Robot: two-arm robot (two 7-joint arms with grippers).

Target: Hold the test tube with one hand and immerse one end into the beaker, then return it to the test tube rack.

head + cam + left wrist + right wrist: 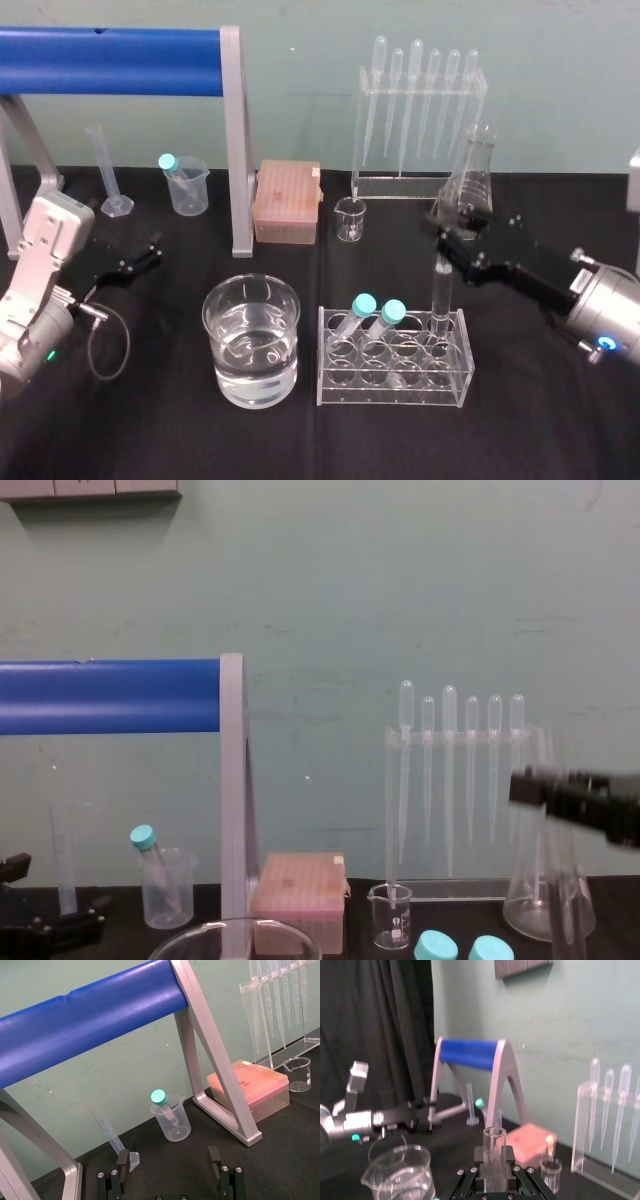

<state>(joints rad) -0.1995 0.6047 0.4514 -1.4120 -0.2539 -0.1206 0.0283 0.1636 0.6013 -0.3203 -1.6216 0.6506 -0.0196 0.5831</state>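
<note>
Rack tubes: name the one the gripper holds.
The uncapped test tube at the rack's right end, in the right gripper; the other two have teal caps.

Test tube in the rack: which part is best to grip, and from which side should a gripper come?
Grip the test tube's bare upper part, above the rack, coming from the right. It stands upright in a back right hole, its lower part enclosed, and capped tubes lean on its left. The right gripper is shut on it there; the left gripper sits open, far left.
</note>
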